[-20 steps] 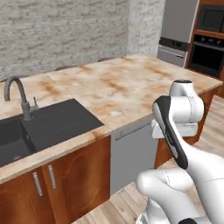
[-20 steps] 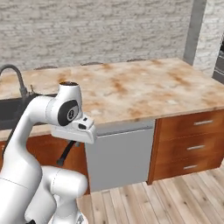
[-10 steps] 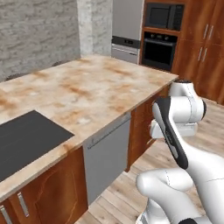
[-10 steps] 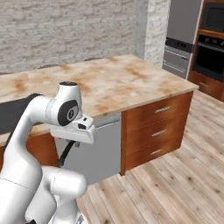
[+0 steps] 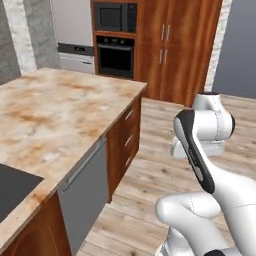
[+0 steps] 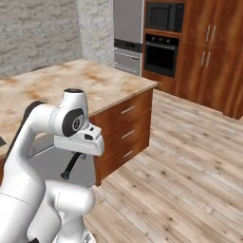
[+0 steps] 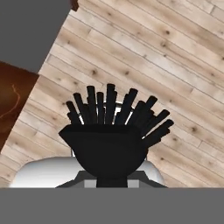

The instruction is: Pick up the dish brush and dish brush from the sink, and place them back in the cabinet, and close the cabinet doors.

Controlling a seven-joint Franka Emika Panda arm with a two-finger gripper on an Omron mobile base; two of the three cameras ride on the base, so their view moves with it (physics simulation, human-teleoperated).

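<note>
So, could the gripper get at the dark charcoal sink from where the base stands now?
Probably not. The gripper is shut on the black stubby dish brush, hanging low over the wooden floor, and the sink sits off to the left.

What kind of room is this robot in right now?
A home kitchen, rendered. A marble-look island counter runs over wooden drawers, a built-in oven sits below a microwave in tall wooden cabinets, and the floor is wood plank. The gripper holds a black dish brush.
</note>
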